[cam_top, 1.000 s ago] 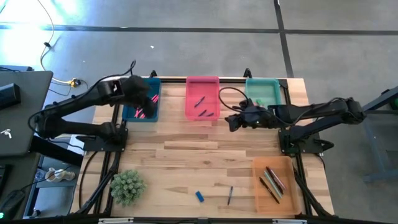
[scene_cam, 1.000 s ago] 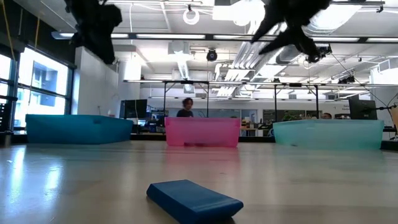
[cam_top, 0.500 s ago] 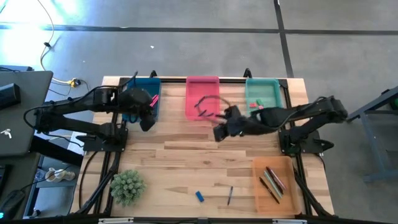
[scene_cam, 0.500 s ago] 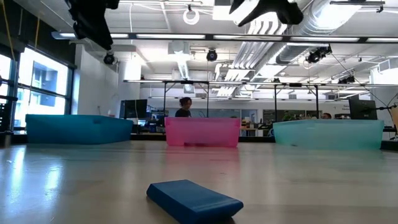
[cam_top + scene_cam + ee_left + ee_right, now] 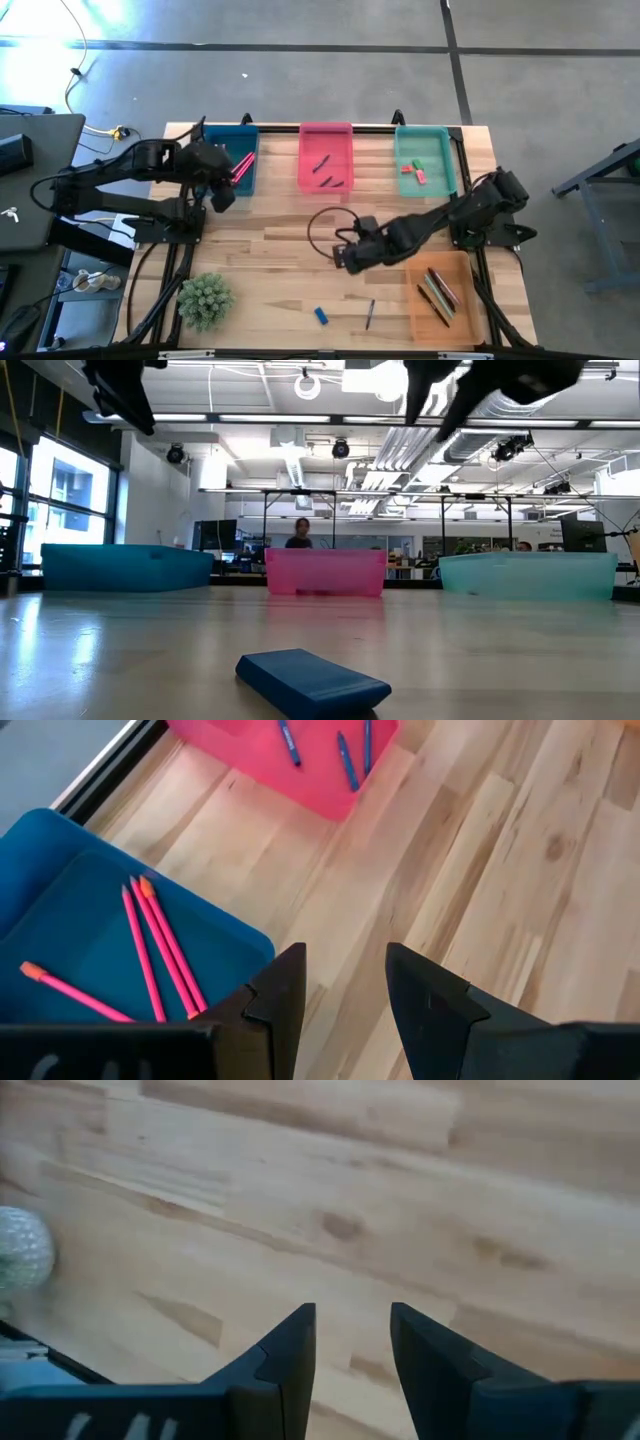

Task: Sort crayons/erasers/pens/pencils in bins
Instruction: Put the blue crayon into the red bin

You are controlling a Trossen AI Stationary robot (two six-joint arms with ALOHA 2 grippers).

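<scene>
A blue eraser point(image 5: 321, 316) point(image 5: 312, 682) lies flat on the table near the front edge, with a dark thin stick point(image 5: 369, 314) just to its right. Along the far edge stand the dark blue bin point(image 5: 213, 176) with pink pencils point(image 5: 160, 955), the pink bin point(image 5: 326, 185) with blue sticks point(image 5: 345, 760), and the teal bin point(image 5: 425, 140) with small erasers point(image 5: 412, 171). The orange bin point(image 5: 420, 318) at the near right holds several sticks. My left gripper point(image 5: 221, 197) point(image 5: 345, 982) hangs open and empty beside the dark blue bin's near right corner. My right gripper point(image 5: 343, 260) point(image 5: 352, 1342) is open and empty above the bare middle of the table.
A small green potted plant point(image 5: 205, 300) point(image 5: 20, 1250) stands at the near left. A black cable point(image 5: 318, 222) loops above the table by the right arm. Bare wood lies between the far bins and the front items.
My right gripper has swung from beside the pink and teal bins toward the table's near edge and somewhat left, rolling as it went, and now hangs over the table's middle. My left gripper has drawn back from over the dark blue bin toward its near right corner.
</scene>
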